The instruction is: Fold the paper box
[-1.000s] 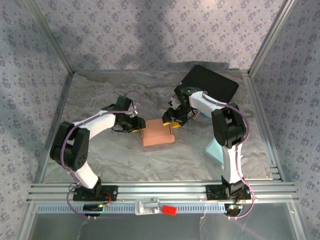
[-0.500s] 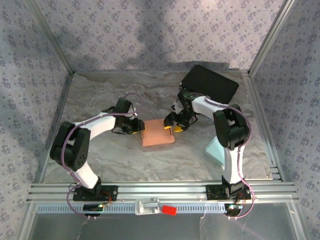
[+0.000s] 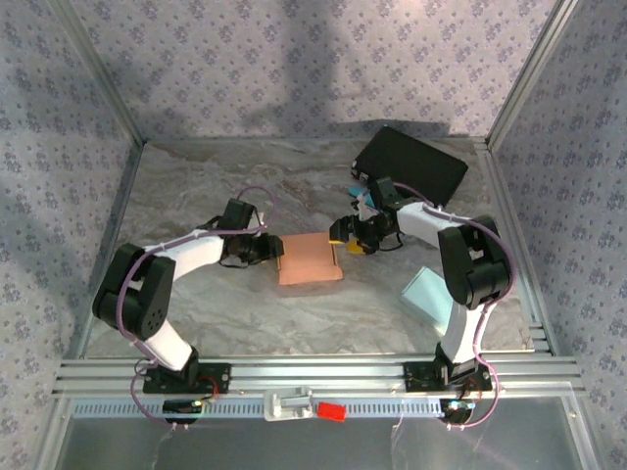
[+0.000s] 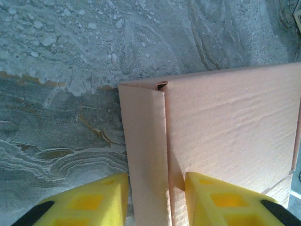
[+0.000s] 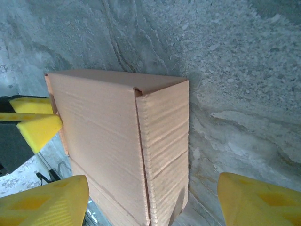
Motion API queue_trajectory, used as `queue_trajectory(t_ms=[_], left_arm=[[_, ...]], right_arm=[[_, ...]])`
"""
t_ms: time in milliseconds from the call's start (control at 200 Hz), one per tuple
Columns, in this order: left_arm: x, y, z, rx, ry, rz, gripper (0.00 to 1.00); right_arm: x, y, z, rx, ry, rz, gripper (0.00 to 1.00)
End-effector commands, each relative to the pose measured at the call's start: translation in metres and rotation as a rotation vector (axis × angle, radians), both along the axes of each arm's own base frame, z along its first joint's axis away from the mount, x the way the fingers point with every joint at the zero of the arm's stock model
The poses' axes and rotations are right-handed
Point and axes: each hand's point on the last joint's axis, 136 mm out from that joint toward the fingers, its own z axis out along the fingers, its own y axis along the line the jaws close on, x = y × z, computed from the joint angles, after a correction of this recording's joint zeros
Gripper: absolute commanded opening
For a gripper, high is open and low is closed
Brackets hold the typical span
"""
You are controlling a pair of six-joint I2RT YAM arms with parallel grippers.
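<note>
1. Nearest my bases, a pale blue sheet (image 3: 428,296) lies on the table (image 3: 225,323) beside my right arm, well apart from the work. I would keep my elbow off it.
2. The paper box (image 3: 311,260) sits mid-table between my two hands. My left gripper (image 4: 156,178) straddles its left wall, one yellow finger on either side. I cannot tell whether the pads actually clamp it.
3. My right gripper (image 5: 149,188) is spread wide and holds nothing, hanging just off the box's right end.
4. I judge the step in hand to be squaring up that right end panel. To do it well, the left should steady the box without crushing the wall. The right should come in level, press on the panel's face rather than its corner, and go slowly so the box does not slide.
5. The box is peach cardboard, faintly ribbed. A broad flat face meets the end panel at a seam that gapes slightly at the corner.
6. Farthest off, a black slab (image 3: 411,163) lies at the back right.
</note>
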Motion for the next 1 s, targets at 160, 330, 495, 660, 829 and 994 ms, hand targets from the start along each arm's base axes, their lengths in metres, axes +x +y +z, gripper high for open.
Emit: queue_trajectory(t_ms=[160,330,495,660,829,994], left_arm=[[-0.003,0.003,-0.007,-0.012,0.007,0.025,0.27],[-0.001,0.003,-0.003,-0.039,-0.02,0.03,0.21],[0.001,-0.001,0.003,-0.126,-0.04,0.017,0.09],[0.0,0.002,0.001,-0.177,-0.032,-0.007,0.06],[0.001,0.009,-0.005,-0.176,-0.011,-0.004,0.05],[0.001,0.009,-0.005,-0.18,-0.009,-0.005,0.06]], right_arm=[[0.002,0.006,-0.008,0.037,0.047,0.0,0.74],[-0.001,0.005,-0.008,0.04,0.05,0.002,0.74],[-0.004,0.006,-0.007,0.054,0.053,0.008,0.74],[-0.007,0.009,-0.006,0.086,0.067,0.028,0.76],[-0.01,0.013,-0.002,0.122,0.065,0.042,0.79],[-0.013,0.027,0.001,0.183,0.08,0.055,0.79]])
